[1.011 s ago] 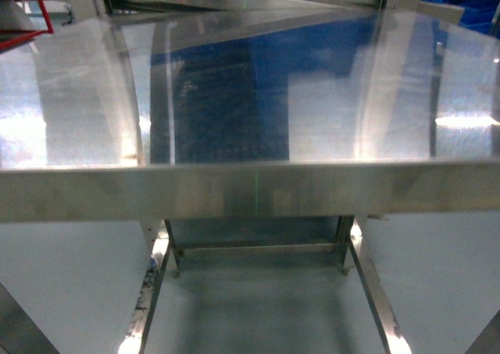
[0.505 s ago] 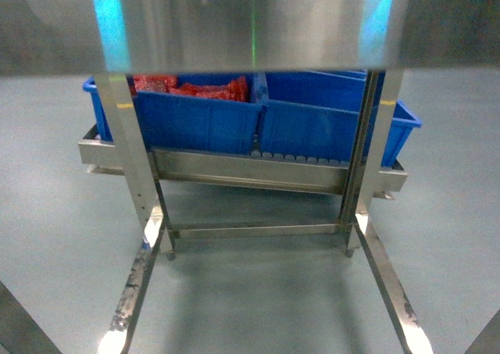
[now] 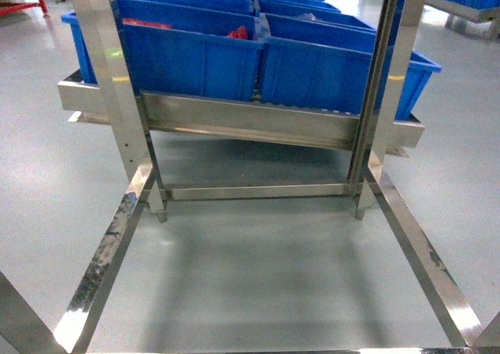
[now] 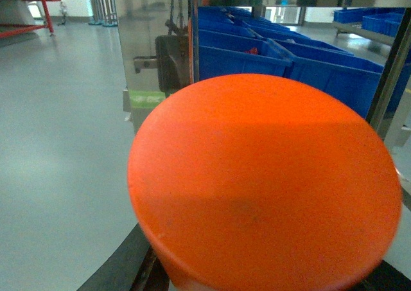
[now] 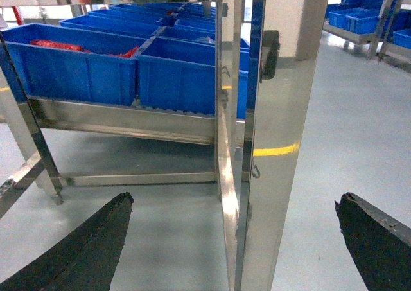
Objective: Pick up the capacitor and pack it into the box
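The only thing I could take for the capacitor was an orange round piece (image 4: 263, 182) that filled the left wrist view, a flat, smooth, matte face with a rounded edge dropping away below it. I could not be sure that is what it was. It sat right at the camera, above the dark fingers (image 4: 125, 268) of the left claw that showed only at the bottom corners, so I could not tell whether that claw was clamped on it or merely under it. I judged it stiff and fairly light, with a smooth skin that could slip, so the hold belonged on its curved side wall, low and square, rather than on the flat face. The right claw (image 5: 234, 239) was spread wide, with nothing between its black tips. The box was in none of my views. The head camera gave me only blue crates (image 3: 195, 57) on the low shelf of a steel rack (image 3: 258, 123) and bare grey floor (image 3: 258, 276). Some red stuff (image 5: 58, 45) lay in one crate, too small to name.
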`<state>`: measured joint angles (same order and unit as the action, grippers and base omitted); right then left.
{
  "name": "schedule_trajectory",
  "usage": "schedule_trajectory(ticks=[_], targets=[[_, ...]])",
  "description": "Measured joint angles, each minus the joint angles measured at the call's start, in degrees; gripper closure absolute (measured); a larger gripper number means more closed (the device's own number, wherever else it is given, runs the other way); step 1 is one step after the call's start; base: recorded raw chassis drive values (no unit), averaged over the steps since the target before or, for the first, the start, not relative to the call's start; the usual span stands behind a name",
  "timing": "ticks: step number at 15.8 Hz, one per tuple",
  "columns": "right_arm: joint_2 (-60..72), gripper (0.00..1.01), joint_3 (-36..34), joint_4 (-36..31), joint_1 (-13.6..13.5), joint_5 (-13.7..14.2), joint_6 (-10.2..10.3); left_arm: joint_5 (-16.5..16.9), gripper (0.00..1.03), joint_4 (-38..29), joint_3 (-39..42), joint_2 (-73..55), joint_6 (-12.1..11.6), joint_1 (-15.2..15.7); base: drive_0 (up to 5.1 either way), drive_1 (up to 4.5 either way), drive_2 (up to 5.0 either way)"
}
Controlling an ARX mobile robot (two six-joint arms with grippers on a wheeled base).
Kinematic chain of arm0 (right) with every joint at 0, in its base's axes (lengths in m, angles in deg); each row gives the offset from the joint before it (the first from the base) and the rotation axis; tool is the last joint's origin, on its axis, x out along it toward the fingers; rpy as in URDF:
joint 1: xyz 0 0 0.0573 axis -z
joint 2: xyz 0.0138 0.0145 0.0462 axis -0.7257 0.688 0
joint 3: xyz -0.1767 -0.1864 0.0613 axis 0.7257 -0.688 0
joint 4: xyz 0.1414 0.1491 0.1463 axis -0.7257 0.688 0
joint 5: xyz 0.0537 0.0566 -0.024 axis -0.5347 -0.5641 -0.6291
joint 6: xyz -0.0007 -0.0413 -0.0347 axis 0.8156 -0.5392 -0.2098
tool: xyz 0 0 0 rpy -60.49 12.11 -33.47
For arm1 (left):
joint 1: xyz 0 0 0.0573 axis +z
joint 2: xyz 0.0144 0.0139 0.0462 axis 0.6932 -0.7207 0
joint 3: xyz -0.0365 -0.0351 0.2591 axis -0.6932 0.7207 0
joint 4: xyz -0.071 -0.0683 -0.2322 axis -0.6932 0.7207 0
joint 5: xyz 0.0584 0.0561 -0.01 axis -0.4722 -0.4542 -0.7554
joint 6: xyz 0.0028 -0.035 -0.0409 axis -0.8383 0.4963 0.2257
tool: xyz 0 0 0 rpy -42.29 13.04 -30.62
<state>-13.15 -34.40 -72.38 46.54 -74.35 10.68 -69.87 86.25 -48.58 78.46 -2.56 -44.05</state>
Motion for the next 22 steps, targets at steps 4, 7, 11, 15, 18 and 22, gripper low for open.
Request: schedule_trajectory(ticks=[4,7,11,15,18,22], targets=[[0.0,0.03,0.0,-0.2,0.0,0.0,0.0,0.0,0.59,0.0,0.0,0.0,0.0,0.0,0.0,0.0,0.0],[0.0,0.03,0.0,0.0,0.0,0.2,0.0,0.0,0.59,-0.1,0.0,0.0,0.0,0.0,-4.5,1.0,3.9],[0.0,0.03,0.0,0.0,0.0,0.0,0.0,0.0,0.59,-0.1,0.0,0.0,0.0,0.0,-4.8,1.52,3.5],[0.0,0.03,0.0,-0.1,0.0,0.0,0.0,0.0,0.59,0.0,0.0,0.0,0.0,0.0,-4.8,2.38,2.8],[0.0,0.03,0.0,-0.1,0.0,0.0,0.0,0.0,0.59,0.0,0.0,0.0,0.0,0.0,-5.1,2.4,2.4],[0.0,0.03,0.0,0.0,0.0,0.0,0.0,0.0,0.59,0.1,0.0,0.0,0.0,0.0,-5.0,2.45,2.4]])
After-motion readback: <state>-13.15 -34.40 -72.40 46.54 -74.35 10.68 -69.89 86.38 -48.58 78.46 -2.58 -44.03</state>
